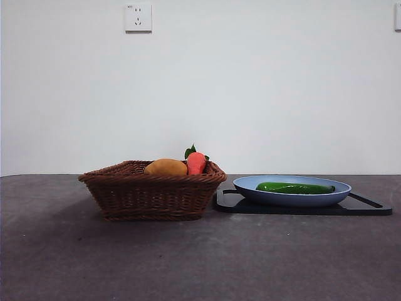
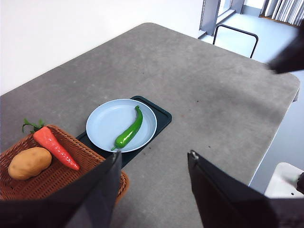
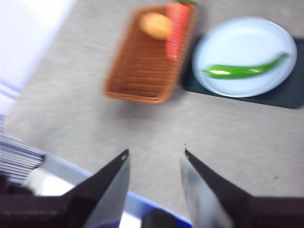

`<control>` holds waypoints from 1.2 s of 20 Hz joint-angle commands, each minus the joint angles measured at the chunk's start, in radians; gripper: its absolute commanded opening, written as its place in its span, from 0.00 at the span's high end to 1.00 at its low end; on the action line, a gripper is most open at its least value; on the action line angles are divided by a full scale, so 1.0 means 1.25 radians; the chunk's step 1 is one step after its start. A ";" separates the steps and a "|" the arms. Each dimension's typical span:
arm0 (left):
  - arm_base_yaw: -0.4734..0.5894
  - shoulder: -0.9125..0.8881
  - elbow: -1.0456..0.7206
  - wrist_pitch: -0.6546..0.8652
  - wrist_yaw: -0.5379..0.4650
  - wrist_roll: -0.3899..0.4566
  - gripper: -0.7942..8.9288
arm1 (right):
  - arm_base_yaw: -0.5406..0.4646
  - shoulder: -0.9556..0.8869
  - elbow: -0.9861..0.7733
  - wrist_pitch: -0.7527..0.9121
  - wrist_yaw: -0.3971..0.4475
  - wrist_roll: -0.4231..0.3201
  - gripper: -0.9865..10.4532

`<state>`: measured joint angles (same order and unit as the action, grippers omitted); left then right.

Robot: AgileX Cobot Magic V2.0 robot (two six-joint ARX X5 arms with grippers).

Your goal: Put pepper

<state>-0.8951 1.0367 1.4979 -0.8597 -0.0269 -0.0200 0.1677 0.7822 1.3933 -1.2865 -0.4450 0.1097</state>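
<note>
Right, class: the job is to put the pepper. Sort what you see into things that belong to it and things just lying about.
Belongs to the job:
pepper
blue plate, where it lies

Just lying about:
wicker basket
carrot
potato
black tray

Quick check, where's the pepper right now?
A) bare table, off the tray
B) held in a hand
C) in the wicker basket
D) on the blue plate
D: the pepper lies on the blue plate, which sits on the black tray; the basket holds only the carrot-like item and the yellow-orange lump, and both hands are open and empty, well above the table.
</note>
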 commanded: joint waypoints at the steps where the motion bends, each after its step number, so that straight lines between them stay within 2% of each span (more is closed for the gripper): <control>1: -0.005 0.006 0.013 0.010 0.001 -0.002 0.77 | 0.005 -0.055 0.014 -0.045 -0.001 0.009 0.84; 3: -0.005 0.006 0.013 0.011 0.001 -0.002 0.91 | 0.005 -0.084 0.013 -0.070 -0.001 -0.019 0.91; 22: -0.005 0.006 0.013 0.017 0.001 -0.004 0.91 | 0.005 -0.098 0.013 -0.067 0.002 -0.011 0.90; 24: -0.005 0.006 0.013 0.026 -0.010 0.016 0.91 | 0.005 -0.098 0.013 -0.067 0.002 -0.011 0.90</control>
<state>-0.8951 1.0374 1.4979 -0.8391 -0.0410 -0.0151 0.1707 0.6533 1.3968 -1.3560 -0.4431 0.0967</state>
